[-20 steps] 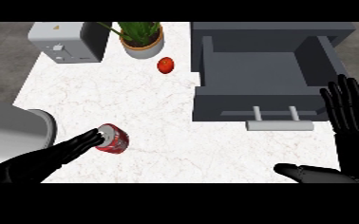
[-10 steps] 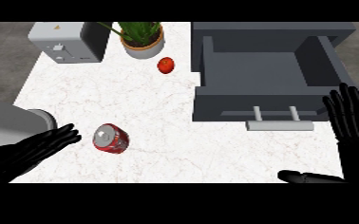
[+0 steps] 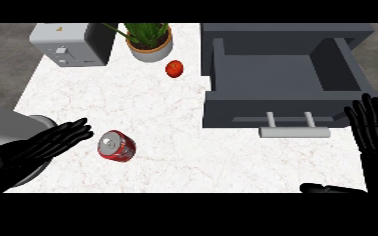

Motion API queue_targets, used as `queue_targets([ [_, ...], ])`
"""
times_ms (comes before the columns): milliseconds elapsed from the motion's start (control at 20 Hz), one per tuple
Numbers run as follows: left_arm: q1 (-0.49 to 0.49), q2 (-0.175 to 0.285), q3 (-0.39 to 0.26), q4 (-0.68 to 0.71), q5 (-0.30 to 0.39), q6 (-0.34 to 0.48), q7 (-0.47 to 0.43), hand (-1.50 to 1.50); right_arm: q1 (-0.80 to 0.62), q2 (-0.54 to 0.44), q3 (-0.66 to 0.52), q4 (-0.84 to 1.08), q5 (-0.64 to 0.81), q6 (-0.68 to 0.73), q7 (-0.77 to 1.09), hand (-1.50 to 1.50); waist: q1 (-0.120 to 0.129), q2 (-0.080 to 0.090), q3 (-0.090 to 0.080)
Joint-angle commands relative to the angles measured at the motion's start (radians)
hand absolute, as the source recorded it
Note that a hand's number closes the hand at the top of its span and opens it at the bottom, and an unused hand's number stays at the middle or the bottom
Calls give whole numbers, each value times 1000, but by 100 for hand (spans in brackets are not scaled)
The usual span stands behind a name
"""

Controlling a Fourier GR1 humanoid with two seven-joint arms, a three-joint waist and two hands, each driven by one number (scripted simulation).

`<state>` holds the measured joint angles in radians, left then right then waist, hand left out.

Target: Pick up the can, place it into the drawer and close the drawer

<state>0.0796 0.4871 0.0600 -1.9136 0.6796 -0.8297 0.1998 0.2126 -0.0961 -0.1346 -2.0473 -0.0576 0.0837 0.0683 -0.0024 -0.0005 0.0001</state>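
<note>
The white marbled desk (image 3: 155,105) fills most of the view. At its right side the grey drawer (image 3: 273,70) stands pulled open with nothing visible inside it. A grey toaster (image 3: 70,45) and a potted plant (image 3: 150,42) sit along the far edge.

The left robot hand (image 3: 52,142) comes in low at the left, fingers straight and close together, holding nothing. Its tips are just beside the can but I cannot see them touching it. The right robot hand (image 3: 365,130) rests at the right edge, fingers up and relaxed, also holding nothing.

The can (image 3: 117,146) stands upright on the desk, well apart from the drawer. A small red fruit (image 3: 175,68) sits between the plant and the drawer, and the drawer's handle (image 3: 291,130) juts toward the near edge.

The pick-up looks not yet done. The main risk, as I judge it, is the can sliding. It is round and standing upright, so straight fingers brushing its side could push it away instead of closing round it. A long carry to the drawer follows, and the front wall could catch a low can
</note>
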Motion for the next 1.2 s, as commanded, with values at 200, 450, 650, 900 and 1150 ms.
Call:
queue_targets([
  [200,-64,-108,41,158,-176,-118,-68,-150,48,4,-36,-53,-28,44,10,-150,-2,0,0],
  [450,-96,-170,47,220,-278,-125,-105,-150,52,34,-26,-32,-4,47,-22,-150,-1,0,0],
  [650,-128,-201,64,286,-365,-137,-164,-150,-7,1,-77,1,-31,61,5,-150,0,0,0],
  [900,-175,-203,98,441,-505,-171,-307,-150,61,18,-101,47,-31,101,-93,-150,-3,1,0],
  [1150,-140,-216,76,501,-696,-158,-500,-150,27,63,-25,49,53,71,-83,-150,0,1,-1],
])
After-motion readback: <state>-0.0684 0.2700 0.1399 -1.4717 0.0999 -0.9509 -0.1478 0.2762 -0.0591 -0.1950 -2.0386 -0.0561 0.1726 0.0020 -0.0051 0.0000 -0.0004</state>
